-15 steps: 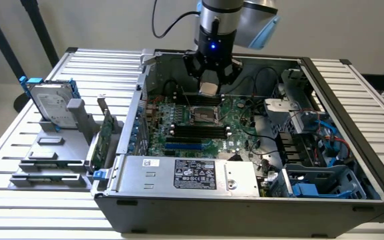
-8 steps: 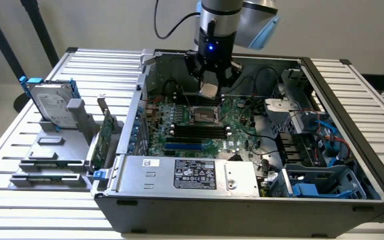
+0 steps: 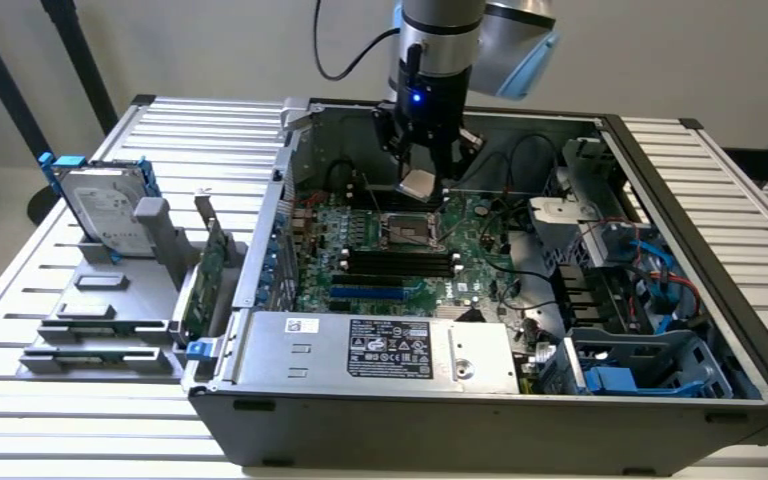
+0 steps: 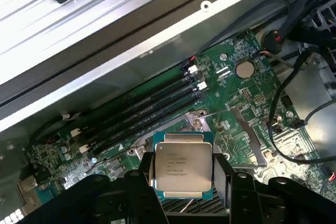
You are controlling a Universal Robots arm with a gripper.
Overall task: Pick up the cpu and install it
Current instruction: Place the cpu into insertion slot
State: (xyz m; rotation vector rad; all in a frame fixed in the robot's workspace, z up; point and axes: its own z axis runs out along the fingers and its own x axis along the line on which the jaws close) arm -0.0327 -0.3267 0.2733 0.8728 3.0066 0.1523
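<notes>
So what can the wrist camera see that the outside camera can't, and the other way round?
Wrist view: the printed writing on the cpu top and the black fingers pressing its two sides. Exterior view: the robot arm, the hard drive in its rack outside the case, and the silver box with a black label. Both: the cpu held in the pincer above the green motherboard, near the black memory slots.

Silver arm (image 3: 434, 30), pale blue joint cap (image 3: 534, 60), black cable (image 3: 317, 45), black hand (image 3: 420, 178)
</notes>
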